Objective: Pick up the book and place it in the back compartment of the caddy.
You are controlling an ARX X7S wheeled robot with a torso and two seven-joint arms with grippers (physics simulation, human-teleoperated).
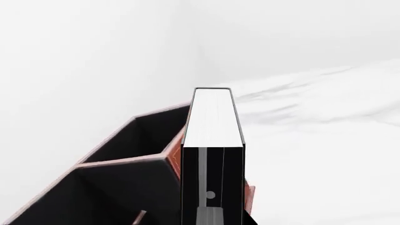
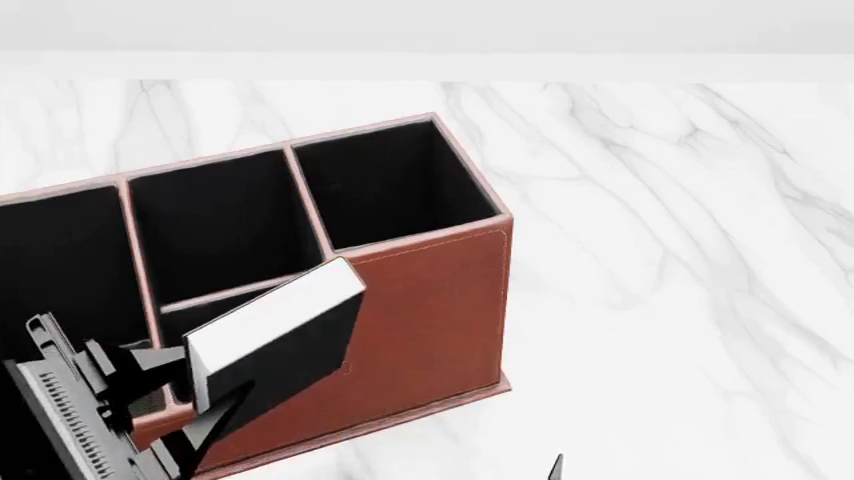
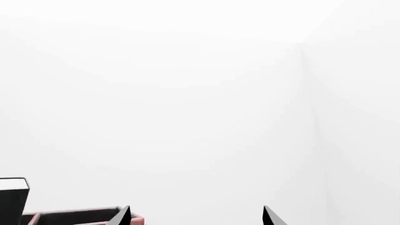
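Observation:
My left gripper is shut on the black book and holds it tilted, white page edges up, over the near side of the red-brown caddy. In the left wrist view the book stands straight out from the gripper, above the caddy's black cells. The caddy's middle section is split by a thin divider. Its far cell lies open. The near small cell, the front compartment with the low outer wall, is mostly hidden under the book. My right gripper is open and empty.
The tall square end cell is right of the book, and the long end cell is at the left edge. The white marble table stretches to the right. One right fingertip shows at the bottom of the head view.

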